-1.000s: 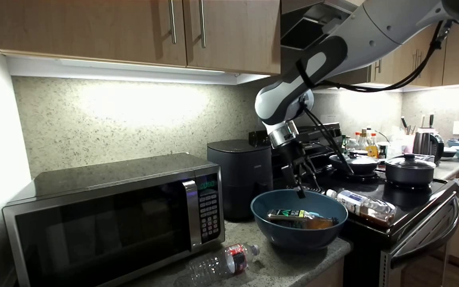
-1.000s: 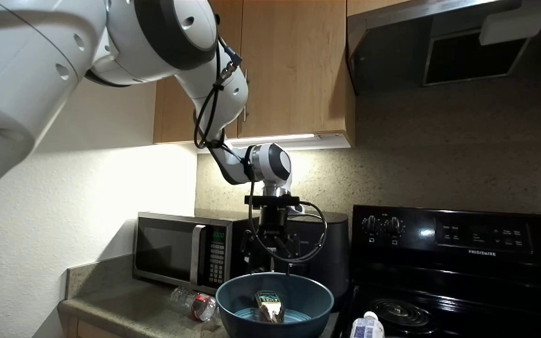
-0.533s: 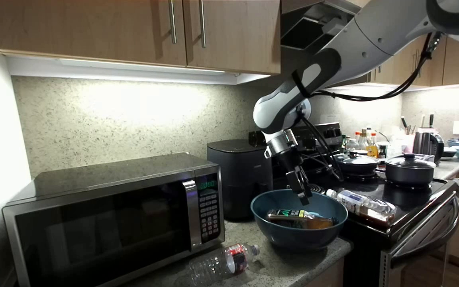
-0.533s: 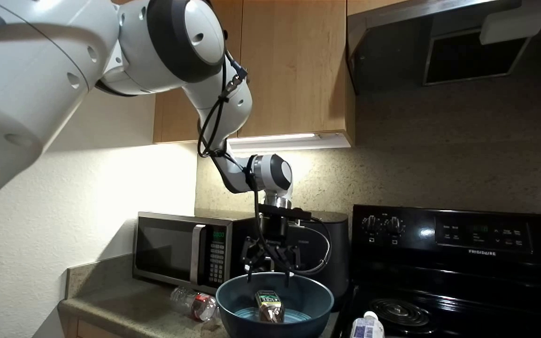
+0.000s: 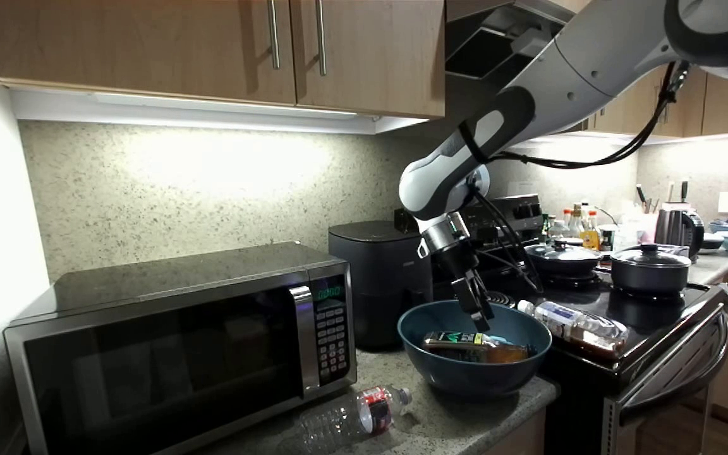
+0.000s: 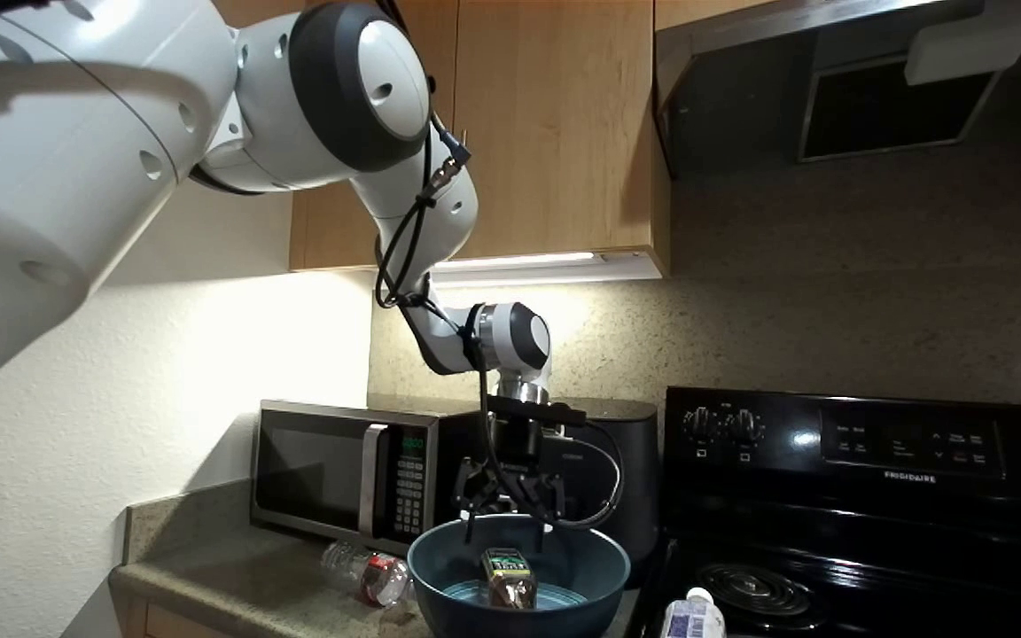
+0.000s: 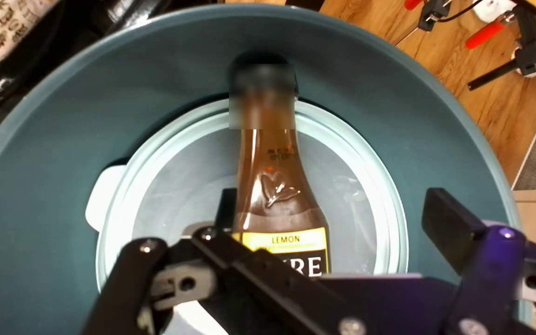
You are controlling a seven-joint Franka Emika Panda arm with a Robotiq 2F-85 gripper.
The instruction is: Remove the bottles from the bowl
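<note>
The blue bowl (image 5: 474, 378) stands on the counter corner; it also shows in an exterior view (image 6: 519, 620) and in the wrist view (image 7: 365, 83). A brown bottle with a black and yellow label (image 7: 277, 200) lies in it; this bottle shows in both exterior views (image 5: 508, 354) (image 6: 510, 580). My gripper (image 5: 481, 323) is open and empty, its fingertips just inside the bowl's rim above the bottle. In the wrist view the gripper (image 7: 338, 218) has the bottle between its fingers, close to the left one. The bottle's lower end is hidden by the gripper.
A clear bottle with a red label (image 5: 373, 409) lies on the counter by the microwave (image 5: 200, 354). Another bottle (image 5: 582, 327) lies on the stove edge. A pale round lid or container (image 7: 119, 200) lies under the bottle in the bowl. An air fryer (image 5: 380, 284) stands behind.
My gripper has turned about its axis and come down toward the bowl, its fingers now lower over the bottle. The bowl and bottles have not moved.
</note>
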